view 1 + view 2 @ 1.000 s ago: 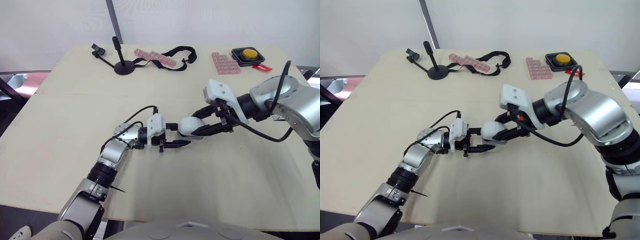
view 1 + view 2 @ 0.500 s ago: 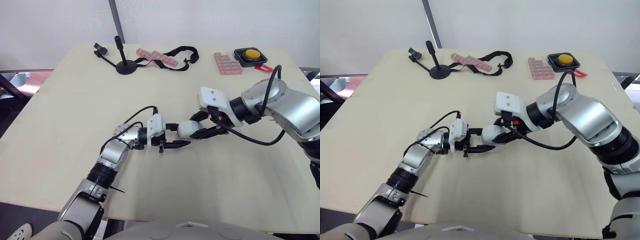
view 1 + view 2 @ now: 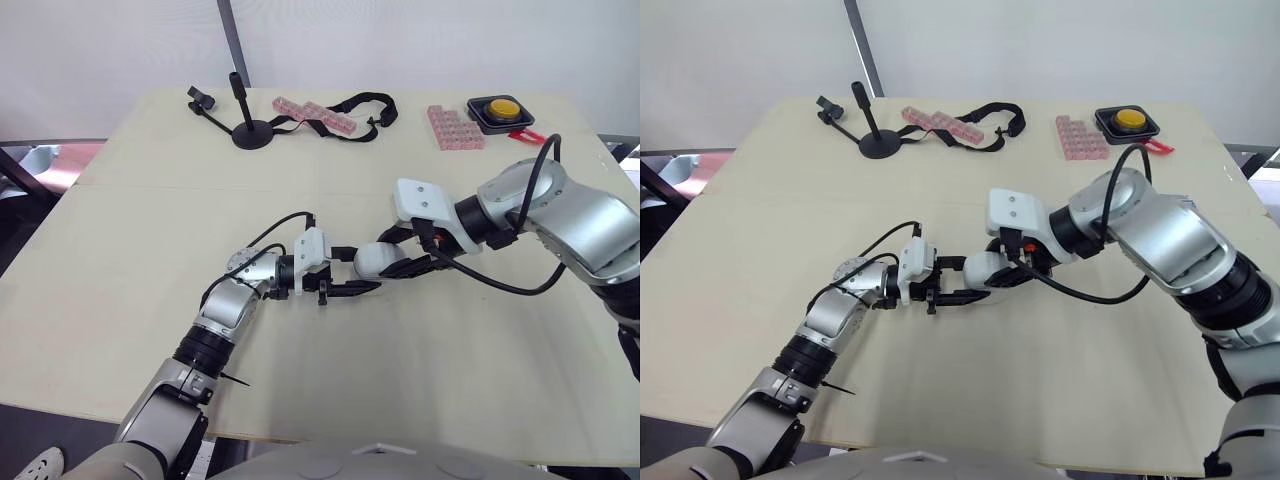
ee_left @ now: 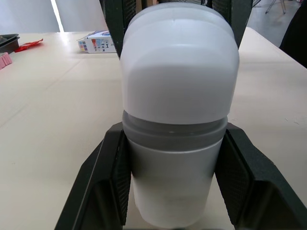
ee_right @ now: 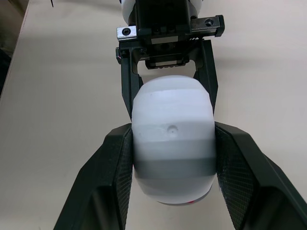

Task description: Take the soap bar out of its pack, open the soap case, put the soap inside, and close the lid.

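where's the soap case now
Head views: the soap case is at the middle of the table, gripped by the left gripper on its left and the right gripper on its right.

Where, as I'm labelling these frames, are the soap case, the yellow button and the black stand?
soap case (image 3: 373, 257), left eye view, its white rounded side.
yellow button (image 3: 500, 105), left eye view, its dome.
black stand (image 3: 251, 136), left eye view, its round base.

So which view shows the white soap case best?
Right wrist view: the white rounded plastic soap case appears whole, grey band visible. Left wrist view shows it from one end; eye views show it distant, partly covered.
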Controlling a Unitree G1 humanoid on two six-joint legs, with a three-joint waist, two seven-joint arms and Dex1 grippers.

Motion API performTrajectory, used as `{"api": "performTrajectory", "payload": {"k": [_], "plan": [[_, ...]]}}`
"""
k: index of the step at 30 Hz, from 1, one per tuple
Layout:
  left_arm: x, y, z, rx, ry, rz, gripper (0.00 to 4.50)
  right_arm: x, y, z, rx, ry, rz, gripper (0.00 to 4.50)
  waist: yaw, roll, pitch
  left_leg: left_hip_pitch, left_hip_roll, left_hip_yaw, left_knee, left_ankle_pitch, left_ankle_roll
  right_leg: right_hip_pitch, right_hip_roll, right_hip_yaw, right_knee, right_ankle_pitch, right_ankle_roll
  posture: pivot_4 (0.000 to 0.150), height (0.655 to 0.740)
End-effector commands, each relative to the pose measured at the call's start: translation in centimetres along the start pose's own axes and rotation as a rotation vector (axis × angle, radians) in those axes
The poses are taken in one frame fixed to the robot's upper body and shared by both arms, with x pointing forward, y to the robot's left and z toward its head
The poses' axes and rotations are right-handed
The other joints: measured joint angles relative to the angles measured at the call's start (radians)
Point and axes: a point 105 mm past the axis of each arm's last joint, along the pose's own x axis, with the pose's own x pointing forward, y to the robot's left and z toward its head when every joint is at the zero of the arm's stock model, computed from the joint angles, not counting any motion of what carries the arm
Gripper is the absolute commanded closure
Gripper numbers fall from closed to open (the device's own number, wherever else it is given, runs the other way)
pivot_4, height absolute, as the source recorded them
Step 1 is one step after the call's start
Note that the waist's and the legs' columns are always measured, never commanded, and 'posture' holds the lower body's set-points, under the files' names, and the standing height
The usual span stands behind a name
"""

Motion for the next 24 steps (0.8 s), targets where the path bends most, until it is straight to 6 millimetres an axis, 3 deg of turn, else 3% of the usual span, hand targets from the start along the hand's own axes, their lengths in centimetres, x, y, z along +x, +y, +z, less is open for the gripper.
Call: {"api": "performTrajectory", "payload": {"k": [1, 10, 12, 16, 17, 24], "plan": [[-0.49, 0.3, 0.32, 0.018, 0.001, 0.019, 2.59, 0.29, -0.25, -0.81, 0.017, 0.02, -0.01, 2.55, 0.0, 0.0, 0.0, 0.0, 0.0, 0.0, 0.0, 0.0, 0.0, 0.0, 0.0, 0.0, 0.0, 0.0, 0.0, 0.15, 0.7096], [-0.52, 0.27, 0.39, 0.018, 0.003, 0.021, 2.59, 0.38, -0.09, -1.58, 0.061, 0.029, 0.008, 2.55, -0.001, -0.001, -0.001, 0.002, 0.0, 0.0, 0.0, 0.0, 0.0, 0.001, 0.0, 0.0, -0.002, 0.0, 0.0, 0.15, 0.7096], [-0.51, 0.27, 0.4, 0.018, 0.003, 0.021, 2.59, 0.36, -0.15, -1.64, 0.064, 0.028, 0.005, 1.5, -0.001, -0.001, -0.001, 0.002, 0.0, 0.0, 0.0, 0.0, 0.0, 0.001, 0.0, 0.0, -0.001, 0.0, 0.0, 0.15, 0.7096], [-0.52, 0.25, 0.39, 0.018, 0.005, 0.02, 2.59, 0.29, -0.28, -1.64, 0.061, 0.028, -0.001, 0.21, 0.0, -0.001, 0.0, 0.0, 0.0, 0.0, 0.0, 0.0, 0.0, 0.0, 0.0, 0.0, -0.001, 0.0, 0.0, 0.15, 0.7096], [-0.51, 0.25, 0.39, 0.018, 0.005, 0.02, 2.59, 0.28, -0.33, -1.63, 0.059, 0.027, -0.003, 0.03, 0.0, -0.001, 0.0, 0.0, 0.0, 0.0, 0.0, 0.0, 0.0, 0.0, 0.0, 0.0, 0.0, 0.0, 0.0, 0.15, 0.7096], [-0.42, 0.24, 0.38, 0.016, 0.004, 0.016, 2.59, 0.08, -0.55, -1.58, 0.051, 0.025, -0.02, 0.03, 0.001, -0.001, 0.0, 0.0, 0.0, 0.0, 0.0, 0.0, 0.0, 0.0, 0.001, 0.0, -0.001, 0.0, 0.0, 0.15, 0.7096]]}}
